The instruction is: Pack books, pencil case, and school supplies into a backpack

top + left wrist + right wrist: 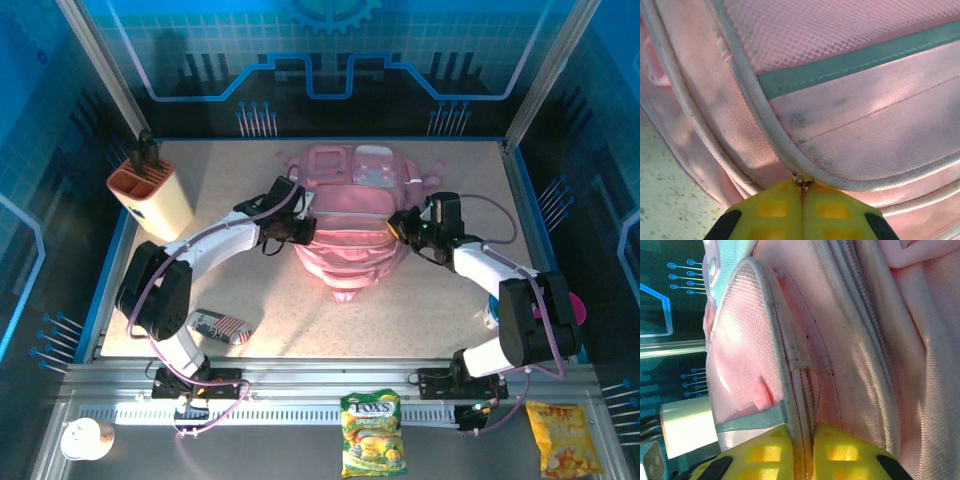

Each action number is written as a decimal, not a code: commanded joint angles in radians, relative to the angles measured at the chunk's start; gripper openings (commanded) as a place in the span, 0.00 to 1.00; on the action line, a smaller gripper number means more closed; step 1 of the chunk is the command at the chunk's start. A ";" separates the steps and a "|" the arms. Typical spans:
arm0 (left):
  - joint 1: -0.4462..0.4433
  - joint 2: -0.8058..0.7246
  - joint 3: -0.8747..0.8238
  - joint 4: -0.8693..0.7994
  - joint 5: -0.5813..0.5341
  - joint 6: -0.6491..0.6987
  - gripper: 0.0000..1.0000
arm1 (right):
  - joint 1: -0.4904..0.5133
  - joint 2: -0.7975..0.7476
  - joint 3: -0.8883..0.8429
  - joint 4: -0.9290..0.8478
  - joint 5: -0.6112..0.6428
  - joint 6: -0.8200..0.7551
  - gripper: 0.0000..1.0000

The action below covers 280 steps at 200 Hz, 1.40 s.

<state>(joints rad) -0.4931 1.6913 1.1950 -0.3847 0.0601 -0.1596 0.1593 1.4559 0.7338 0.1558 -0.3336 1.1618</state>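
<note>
A pink woven backpack (350,225) with mesh panels and white piping lies flat. At its left edge the left gripper (802,192) is clamped on what seems to be a small metal zipper tab (801,183). At its right edge the right gripper (803,442) pinches its piped seam. Nearer than the backpack lies a green bag (372,432) reading FOX'S.

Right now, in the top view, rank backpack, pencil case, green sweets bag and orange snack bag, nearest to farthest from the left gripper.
1. backpack, gripped by the left gripper
2. pencil case, near left
3. green sweets bag, front centre
4. orange snack bag, front right
</note>
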 commanded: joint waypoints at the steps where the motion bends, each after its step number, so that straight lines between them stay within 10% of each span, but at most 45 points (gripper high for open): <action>1: 0.058 -0.009 0.002 -0.041 -0.034 0.157 0.00 | -0.059 -0.025 0.024 -0.053 0.075 -0.042 0.14; 62: 0.174 0.107 0.153 -0.136 0.209 0.305 0.04 | -0.063 -0.014 0.035 -0.085 0.052 -0.086 0.14; 124: 0.197 0.164 0.215 -0.095 0.173 0.382 0.08 | -0.071 -0.005 0.049 -0.101 0.041 -0.119 0.13; 211: 0.220 0.235 0.303 -0.039 0.151 0.083 0.27 | -0.072 0.000 0.055 -0.118 0.018 -0.147 0.16; 280: 0.220 -0.088 0.051 -0.140 -0.023 -0.243 0.54 | -0.049 -0.086 0.138 -0.264 0.006 -0.308 0.57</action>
<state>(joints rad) -0.2813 1.7672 1.3338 -0.4591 0.1371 -0.2234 0.1062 1.4353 0.8040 0.0040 -0.3500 0.9581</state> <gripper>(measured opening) 0.498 0.496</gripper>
